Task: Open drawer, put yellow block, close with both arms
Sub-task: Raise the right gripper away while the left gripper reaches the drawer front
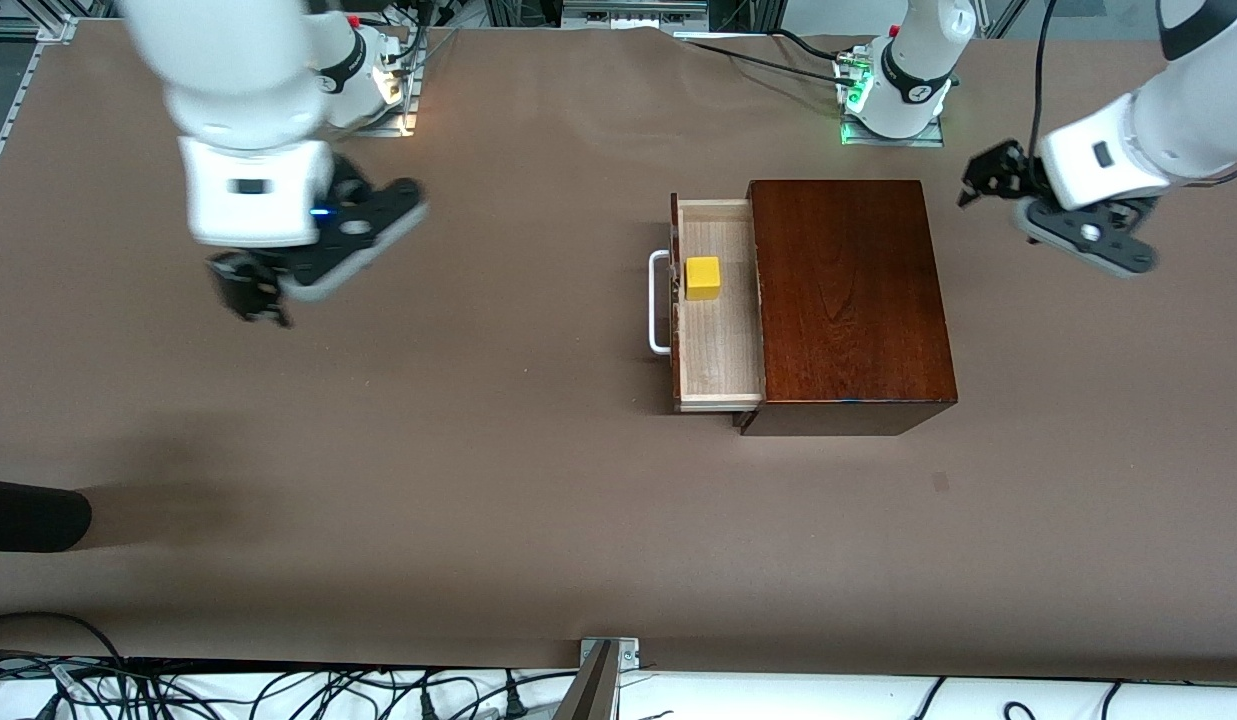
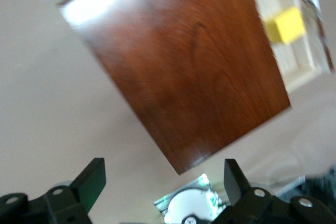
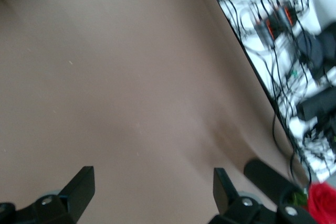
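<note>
drawer (image 1: 718, 310): pulled out of the dark wooden box (image 1: 848, 300) at frame centre-right, front and white handle (image 1: 659, 303) facing the right arm's end of the table. Open step looks done.
yellow block (image 1: 703, 278): sits in the tray, in the part farther from the front camera, close to the drawer front. Put step looks done too.
step in hand: my read is closing, not yet begun; neither gripper touches the drawer or the box.
right gripper (image 1: 246, 290): upper left of the front frame, over bare table (image 1: 478, 480), well apart from the handle. Fingers spread, nothing between them.
left gripper (image 1: 981, 176): upper right of the front frame, over the table just past the box's back end. Fingers spread, empty.
next move: probably right gripper travels to the drawer front and pushes it in along the slide, while left gripper braces the box's back so it doesn't skid. Push wants to be square to the front, or the tray may bind.
front view only: both arms at once, full drawer extension, handle, gap between right gripper and drawer.
left wrist view only: that gripper's finger (image 2: 92, 180) spacing up close, looking down on the box top (image 2: 184, 72), with the block (image 2: 286, 24) at the upper right corner of that frame.
right wrist view only: wide finger (image 3: 80, 185) gap, over plain table (image 3: 121, 87); cables off the table edge at right. No drawer or block in it.
</note>
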### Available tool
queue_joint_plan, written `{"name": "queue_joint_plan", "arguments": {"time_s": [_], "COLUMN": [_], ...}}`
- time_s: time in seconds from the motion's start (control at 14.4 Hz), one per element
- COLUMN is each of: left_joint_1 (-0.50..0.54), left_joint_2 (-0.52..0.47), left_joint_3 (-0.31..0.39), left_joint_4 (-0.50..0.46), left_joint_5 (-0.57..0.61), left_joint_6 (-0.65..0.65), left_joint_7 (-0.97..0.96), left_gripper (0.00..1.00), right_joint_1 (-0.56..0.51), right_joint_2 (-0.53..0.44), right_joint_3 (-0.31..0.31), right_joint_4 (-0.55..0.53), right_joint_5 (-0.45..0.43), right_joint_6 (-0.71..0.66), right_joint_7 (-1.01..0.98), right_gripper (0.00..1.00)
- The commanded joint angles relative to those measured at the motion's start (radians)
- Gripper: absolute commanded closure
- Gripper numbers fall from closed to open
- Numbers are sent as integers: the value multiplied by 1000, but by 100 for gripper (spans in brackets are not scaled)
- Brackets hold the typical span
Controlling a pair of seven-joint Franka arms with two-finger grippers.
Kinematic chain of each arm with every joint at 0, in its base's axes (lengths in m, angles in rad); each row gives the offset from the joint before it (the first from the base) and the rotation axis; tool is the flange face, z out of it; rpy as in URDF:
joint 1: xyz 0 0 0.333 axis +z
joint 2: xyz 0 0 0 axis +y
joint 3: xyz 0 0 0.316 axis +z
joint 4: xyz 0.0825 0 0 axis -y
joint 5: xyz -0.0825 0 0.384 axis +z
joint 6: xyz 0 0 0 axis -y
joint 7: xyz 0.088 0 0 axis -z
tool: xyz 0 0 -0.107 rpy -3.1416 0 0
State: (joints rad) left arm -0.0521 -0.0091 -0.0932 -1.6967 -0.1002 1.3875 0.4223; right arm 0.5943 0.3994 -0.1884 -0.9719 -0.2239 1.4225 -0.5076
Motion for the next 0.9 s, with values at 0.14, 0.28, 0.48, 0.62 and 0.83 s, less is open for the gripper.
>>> {"name": "queue_joint_plan", "arguments": {"time_s": [0.14, 0.28, 0.48, 0.62, 0.83], "left_joint_1": [-159, -237, -307, -354, -399], "left_joint_2": [185, 289, 428, 471, 526], "left_joint_3": [-132, -134, -167, -168, -169], "left_joint_4": [96, 196, 328, 335, 335], "left_joint_5": [-52, -49, -49, -49, -41], "left_joint_6": [-53, -47, 46, 193, 355], "left_joint_7": [90, 110, 174, 268, 371], "left_gripper": [0, 0, 0, 0, 0], "right_joint_1": [15, 12, 12, 10, 10], "right_joint_2": [-76, -86, -114, -114, -161], "right_joint_3": [-101, -166, -177, -178, -207], "right_joint_4": [-54, -53, -62, -65, -98], "right_joint_5": [49, 116, 114, 116, 144], "right_joint_6": [-40, -40, -34, -33, -54], "right_joint_7": [24, 49, 64, 69, 69], "right_gripper": [0, 0, 0, 0, 0]}}
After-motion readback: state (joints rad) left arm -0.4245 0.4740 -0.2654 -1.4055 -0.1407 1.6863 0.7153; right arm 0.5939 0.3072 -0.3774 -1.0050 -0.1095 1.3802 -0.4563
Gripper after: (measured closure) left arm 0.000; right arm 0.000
